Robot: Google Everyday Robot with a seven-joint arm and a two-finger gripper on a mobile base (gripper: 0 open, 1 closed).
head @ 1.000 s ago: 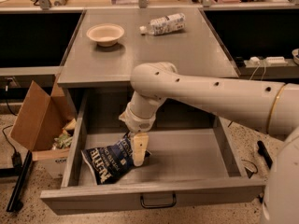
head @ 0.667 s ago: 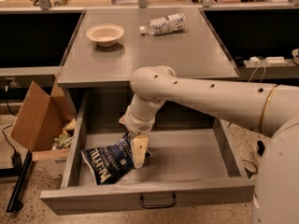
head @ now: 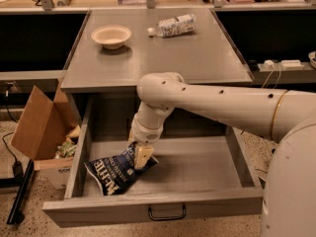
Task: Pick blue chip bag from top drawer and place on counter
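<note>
White robot arm [head: 212, 105] reaches down from right into open shallow grey top drawer [head: 207, 164]. End effector [head: 139, 156] low in drawer's left half, touching upper edge of crinkled dark navy-blue chip bag [head: 114, 174]; closed on it or not: cannot tell. Bag lies tilted on drawer floor, front-left corner, white lettering up. Grey cabinet-top table [head: 197, 58] carries beige round bowl [head: 111, 35] back-left and clear plastic bottle with white label [head: 173, 25] on its side, back-centre. Open brown cardboard box [head: 37, 127] on floor left of drawer.

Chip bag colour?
Bag dark blue, white lettering; camera view. End effector at it, in drawer.
</note>
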